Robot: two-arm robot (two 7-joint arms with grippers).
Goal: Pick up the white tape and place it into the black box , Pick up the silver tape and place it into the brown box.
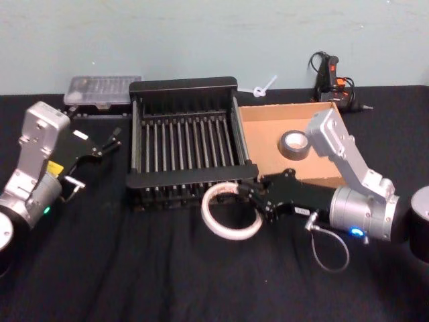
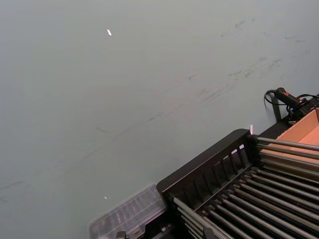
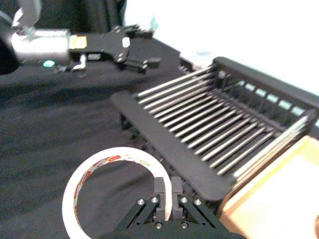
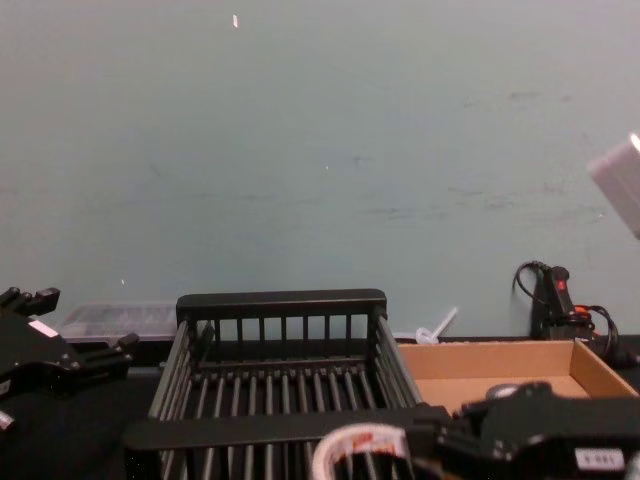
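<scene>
Head view, lower centre: the right claw [image 1: 257, 201] is clamped on the white tape [image 1: 230, 213], just in front of the black box [image 1: 182, 137]. Lifted too low, the ring could catch the near rim. The left claw [image 1: 109, 143] stands apart, idle at left.

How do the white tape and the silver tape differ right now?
The white tape is a large thin ring with a wide hole; the silver tape is a smaller, thicker dark roll. The white tape sits before the black box, pinched by the right end effector; the silver tape already lies in the brown box. Both are round.
</scene>
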